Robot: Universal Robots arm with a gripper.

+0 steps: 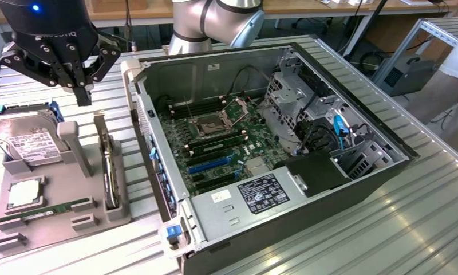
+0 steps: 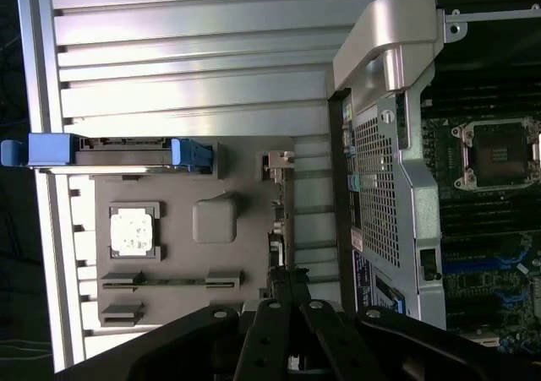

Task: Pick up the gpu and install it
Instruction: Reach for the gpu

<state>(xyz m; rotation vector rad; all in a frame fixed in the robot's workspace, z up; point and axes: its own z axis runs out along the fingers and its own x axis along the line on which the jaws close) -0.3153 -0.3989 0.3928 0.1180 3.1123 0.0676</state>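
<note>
The gpu (image 1: 107, 166) is a slim dark card standing on its long edge in a slot of the grey holder (image 1: 61, 226), on the exterior view's left, beside the open computer case (image 1: 366, 189). My gripper (image 1: 82, 98) hangs high above the gpu, its black fingers shut together with nothing between them. In the wrist view the gpu (image 2: 276, 229) shows edge-on as a thin strip, with the shut gripper (image 2: 287, 290) at its near end. The motherboard (image 1: 213, 143) lies exposed inside the case, with blue slots (image 1: 210, 165) showing.
In the holder a silver hard drive (image 1: 30, 143) leans, a square processor (image 1: 23, 195) lies flat and a thin green memory stick (image 1: 53, 207) sits in its slot. The case's side wall (image 1: 149, 149) rises next to the gpu. A person (image 1: 454, 74) stands at the exterior view's right.
</note>
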